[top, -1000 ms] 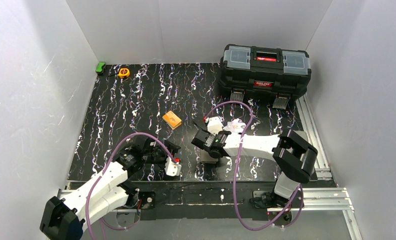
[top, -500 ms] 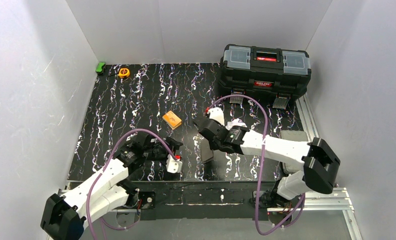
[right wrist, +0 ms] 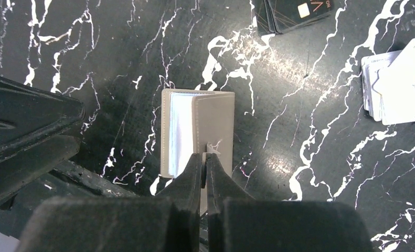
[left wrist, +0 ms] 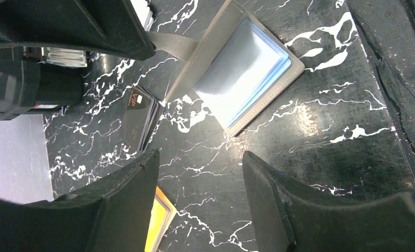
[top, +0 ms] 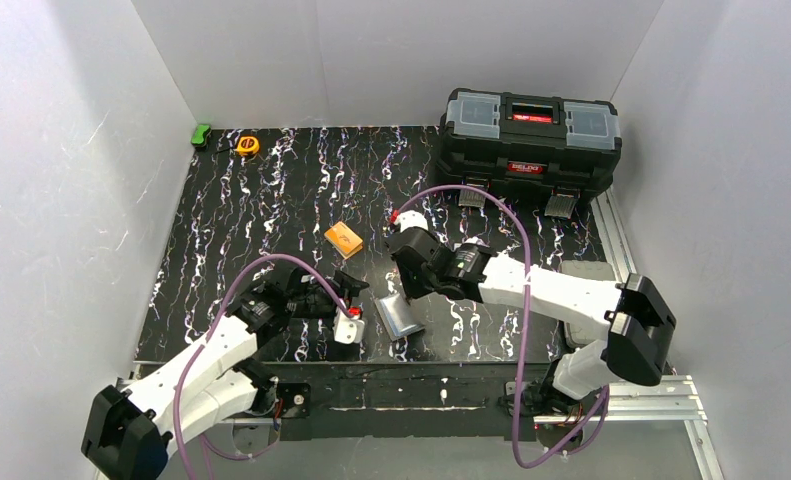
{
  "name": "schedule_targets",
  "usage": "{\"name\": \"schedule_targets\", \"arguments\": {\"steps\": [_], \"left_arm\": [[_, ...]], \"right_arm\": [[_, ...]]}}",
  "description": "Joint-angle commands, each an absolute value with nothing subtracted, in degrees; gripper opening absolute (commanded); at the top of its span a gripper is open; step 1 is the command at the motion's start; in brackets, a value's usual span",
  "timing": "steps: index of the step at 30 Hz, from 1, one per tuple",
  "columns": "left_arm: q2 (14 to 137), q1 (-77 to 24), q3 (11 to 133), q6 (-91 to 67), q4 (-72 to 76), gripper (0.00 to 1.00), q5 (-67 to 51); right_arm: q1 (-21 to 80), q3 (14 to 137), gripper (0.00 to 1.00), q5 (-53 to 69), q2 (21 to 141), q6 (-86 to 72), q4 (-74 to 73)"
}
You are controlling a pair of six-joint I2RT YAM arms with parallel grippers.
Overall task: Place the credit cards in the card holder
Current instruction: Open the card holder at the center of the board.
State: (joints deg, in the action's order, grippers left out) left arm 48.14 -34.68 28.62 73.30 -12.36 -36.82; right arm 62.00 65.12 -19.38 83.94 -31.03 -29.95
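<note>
Right tool (right wrist: pixel 205 156) now tight on card holder (right wrist: pixel 215 119)

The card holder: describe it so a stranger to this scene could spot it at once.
From the black toolbox at the table's far right, come toward the middle of the near edge. The card holder lies open, its flap pinched by the right gripper. It is the only grey-brown folding wallet; the cards nearby are loose flat stacks.

The card holder (right wrist: pixel 215 118) is taupe, its pockets pale; the table (right wrist: pixel 116 52) black, white-veined.
</note>
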Motion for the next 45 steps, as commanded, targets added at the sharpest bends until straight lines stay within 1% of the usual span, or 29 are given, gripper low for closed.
{"name": "schedule_targets", "arguments": {"steps": [1, 7, 11, 15, 24, 28, 33, 36, 41, 45], "left_arm": [[50.5, -35.1, 29.8, 75.3, -12.3, 0.58, -40.7], [55.9, -35.6, 31.2, 76.3, -11.3, 0.58, -42.1], [58.7, -36.1, 32.5, 76.0, -9.9, 0.57, -42.6], [60.6, -36.6, 33.1, 75.4, -8.5, 0.57, -42.8], [66.2, -40.4, 37.0, 71.0, -4.6, 0.56, -43.3], [69.9, -42.8, 40.0, 66.5, -0.6, 0.56, -43.1], [73.1, -45.4, 41.8, 65.4, 0.9, 0.56, -42.9], [73.6, -46.6, 41.5, 61.7, 3.3, 0.55, -41.7], [72.1, -48.3, 38.9, 62.9, 4.3, 0.54, -42.7], [72.0, -49.8, 38.0, 65.2, 4.9, 0.54, -43.5]], "right_arm": [[62.0, 65.6, 0.01, -20.2, 84.6, -31.1, -30.8], [59.3, 56.2, 0.01, -21.9, 81.3, -35.4, -31.7], [54.2, 48.9, 0.01, -18.4, 77.0, -38.7, -29.8], [50.5, 45.5, 0.01, -15.9, 74.4, -38.4, -28.6], [49.7, 46.2, 0.01, -15.4, 80.2, -36.7, -30.7], [49.8, 45.1, 0.01, -13.7, 77.6, -35.8, -28.7], [49.8, 48.2, 0.01, -12.3, 73.6, -34.8, -29.2], [49.8, 49.7, 0.01, -10.4, 70.8, -34.5, -29.2], [49.8, 50.2, 0.01, -7.2, 69.2, -34.5, -28.1], [49.8, 50.1, 0.01, -7.1, 71.0, -34.6, -28.2]]}}
